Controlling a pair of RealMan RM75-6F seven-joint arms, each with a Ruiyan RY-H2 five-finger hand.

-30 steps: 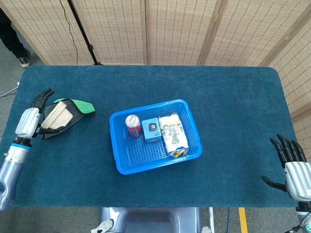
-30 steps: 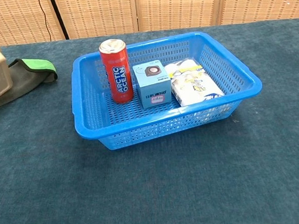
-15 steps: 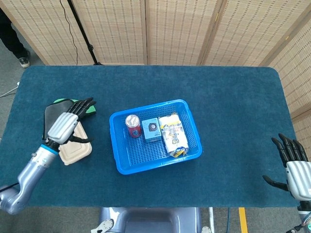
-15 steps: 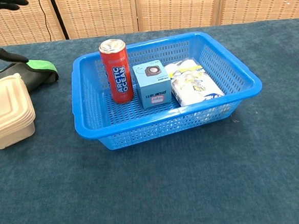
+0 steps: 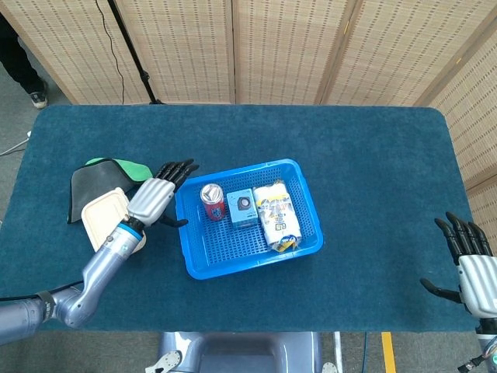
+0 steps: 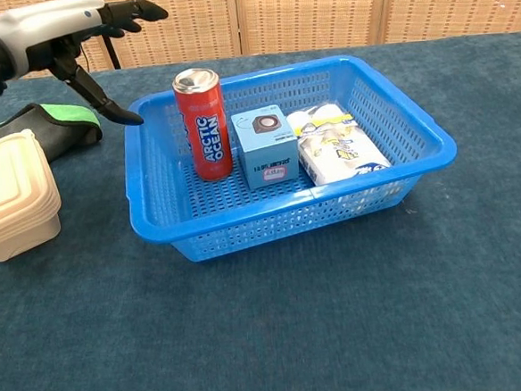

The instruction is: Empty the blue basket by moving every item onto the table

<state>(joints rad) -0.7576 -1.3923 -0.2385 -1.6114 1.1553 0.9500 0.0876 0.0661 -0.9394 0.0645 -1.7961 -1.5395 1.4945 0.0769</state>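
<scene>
The blue basket sits mid-table. Inside stand a red Arctic Ocean can, a small light-blue box and a white and yellow packet. My left hand hovers open just left of the basket's left rim, fingers spread toward the can and holding nothing. My right hand is open at the table's right front edge, far from the basket; it appears only in the head view.
A beige lidded food container rests on the table left of the basket. Behind it lies a black and green pouch. Wicker screens stand behind the table.
My left hand has let go of the beige container on the table and swung right to the basket's left rim. The right hand stays put.
</scene>
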